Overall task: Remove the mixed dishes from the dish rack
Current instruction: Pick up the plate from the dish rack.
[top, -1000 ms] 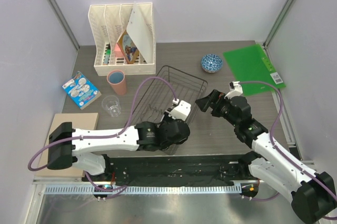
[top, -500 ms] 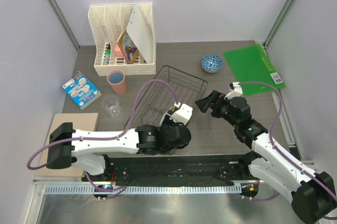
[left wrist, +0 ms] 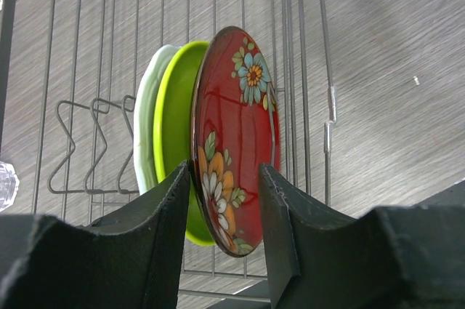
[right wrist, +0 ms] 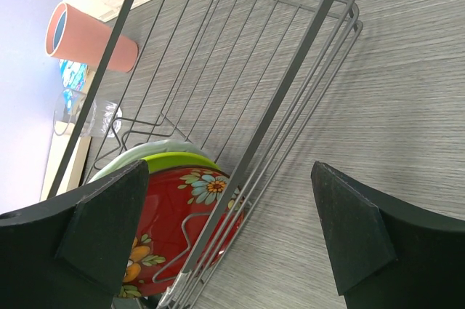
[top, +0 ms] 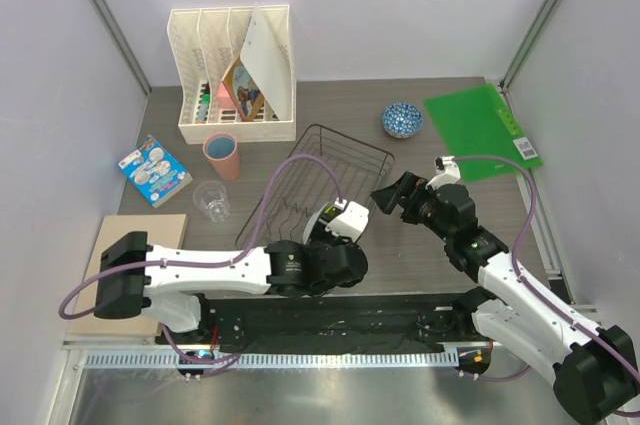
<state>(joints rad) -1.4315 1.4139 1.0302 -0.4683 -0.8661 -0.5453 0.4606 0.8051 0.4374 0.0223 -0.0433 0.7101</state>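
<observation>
left end effector point(left wrist: 225, 172) in dish rack point(top: 350, 137), parted astride upright red plate point(left wrist: 236, 134) | right end effector point(top: 384, 193) centre-right, wide apart, empty | green-rimmed plate point(left wrist: 171, 120) also racked

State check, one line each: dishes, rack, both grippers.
dish rack: holds three plates
red plate: on edge in rack
green plate: on edge, beside red plate
white plate: on edge, beside green plate
pink cup: upright on table
glass tumbler: upright on table
blue bowl: upright on table
left gripper: open, straddling red plate
right gripper: open, empty
</observation>
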